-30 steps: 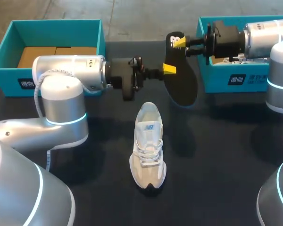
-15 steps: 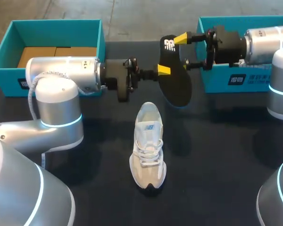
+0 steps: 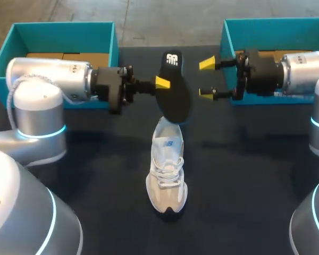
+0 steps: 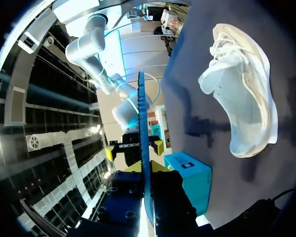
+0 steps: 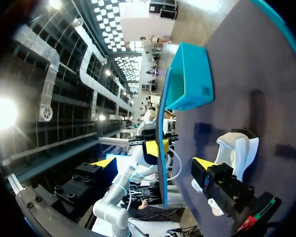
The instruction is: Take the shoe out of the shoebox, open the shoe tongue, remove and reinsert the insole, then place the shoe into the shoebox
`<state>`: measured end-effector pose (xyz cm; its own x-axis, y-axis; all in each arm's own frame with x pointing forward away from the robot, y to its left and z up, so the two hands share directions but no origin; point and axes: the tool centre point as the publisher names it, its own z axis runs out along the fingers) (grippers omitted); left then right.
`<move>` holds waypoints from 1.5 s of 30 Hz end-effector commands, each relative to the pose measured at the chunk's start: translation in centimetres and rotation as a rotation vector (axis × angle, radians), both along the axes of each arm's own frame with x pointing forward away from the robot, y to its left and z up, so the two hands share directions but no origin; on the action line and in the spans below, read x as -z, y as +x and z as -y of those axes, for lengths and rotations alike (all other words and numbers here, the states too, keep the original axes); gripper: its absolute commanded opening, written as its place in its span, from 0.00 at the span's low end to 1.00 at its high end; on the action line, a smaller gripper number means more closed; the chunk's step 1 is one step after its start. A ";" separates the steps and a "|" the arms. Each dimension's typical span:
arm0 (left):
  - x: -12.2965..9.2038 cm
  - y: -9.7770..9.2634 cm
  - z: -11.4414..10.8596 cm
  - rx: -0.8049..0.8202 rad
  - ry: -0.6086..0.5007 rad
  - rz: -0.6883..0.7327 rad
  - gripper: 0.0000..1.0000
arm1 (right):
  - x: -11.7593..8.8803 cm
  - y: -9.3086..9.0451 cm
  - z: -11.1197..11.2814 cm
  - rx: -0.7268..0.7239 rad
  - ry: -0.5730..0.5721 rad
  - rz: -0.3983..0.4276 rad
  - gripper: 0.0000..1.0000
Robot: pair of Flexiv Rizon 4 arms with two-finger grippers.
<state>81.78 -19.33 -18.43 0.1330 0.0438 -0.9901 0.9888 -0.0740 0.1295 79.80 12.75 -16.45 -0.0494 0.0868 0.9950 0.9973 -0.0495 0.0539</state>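
- Shoebox [image 3: 64, 37], teal and open-topped, sits at the far-left back of the dark table [image 3: 244, 175] with brown cardboard [image 3: 48, 56] lying inside it, behind the left arm [image 3: 48, 79].
- Left gripper [image 3: 165, 85] is clamped on the black insole [image 3: 174, 98]. One yellow finger presses its near face, and the other is hidden behind it.
- In the left wrist view the insole [image 4: 144, 143] runs edge-on out from between that gripper's [image 4: 145, 170] fingers.
- White sneaker [image 3: 166, 164] stands on its sole on the table, below and ahead of the left fingers, with its toe toward the robot. The insole's low end hangs over the heel opening, and I cannot tell if they touch.
- Right gripper [image 3: 206, 77] has its fingers spread wide, just beside the insole and apart from it. In its wrist view the insole [image 5: 160, 163] stands ahead of the gap between the fingers [image 5: 103, 163].
- Second teal box [image 3: 276, 26] sits at the far-right back, under the right arm [image 3: 303, 71].
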 end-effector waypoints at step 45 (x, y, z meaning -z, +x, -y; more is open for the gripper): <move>-1.7 -6.1 -7.1 0.112 -0.140 -0.716 0.00 | 0.3 -2.9 -0.8 0.068 -0.019 0.036 1.00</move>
